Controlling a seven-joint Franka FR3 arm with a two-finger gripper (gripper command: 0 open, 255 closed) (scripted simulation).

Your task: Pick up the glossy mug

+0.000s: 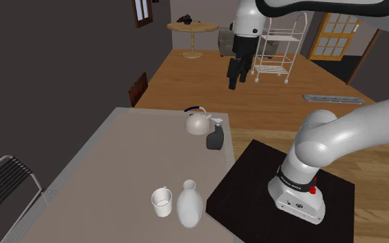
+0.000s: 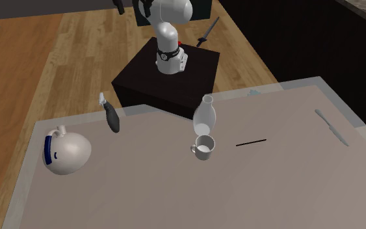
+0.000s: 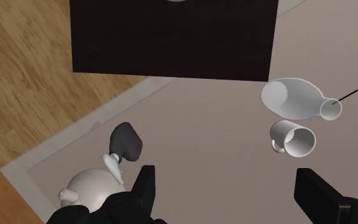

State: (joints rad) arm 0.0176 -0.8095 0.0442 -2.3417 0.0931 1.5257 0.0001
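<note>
1. None of the pick-up was done. The white mug [image 1: 162,202] stood upright and untouched on the grey table [image 1: 103,166], near the edge that faced the black stand [image 1: 255,172]. It sat just beside a white vase [image 1: 188,203].
2. Both fingers of the gripper [image 3: 227,184] stood wide apart with nothing between them. In the shoulder view the hand hung high over the wooden floor past the table's far end, well apart from the mug.
3. All the real work seemed left: bringing the hand over the mug, lowering it, closing on the wall or rim, and lifting. The vase stood so close that it looked likely to crowd one finger.
4. Looking down along the fingers, the wrist view gave the gap between them plainly, which the shoulder view left hard to judge. It also gave the mug's open mouth and its handle, which pointed away toward the side where a pale kettle [image 1: 198,122] and a dark spray bottle [image 1: 215,135] stood.
5. Facing the arm across the table, the second exterior view added a knife [image 2: 331,127] and a thin black stick [image 2: 251,142] on a stretch of table outside the shoulder view's frame.
6. Beyond the table, the shoulder view alone took in the room: a small round table [image 1: 192,27] and a white cart [image 1: 279,48].
</note>
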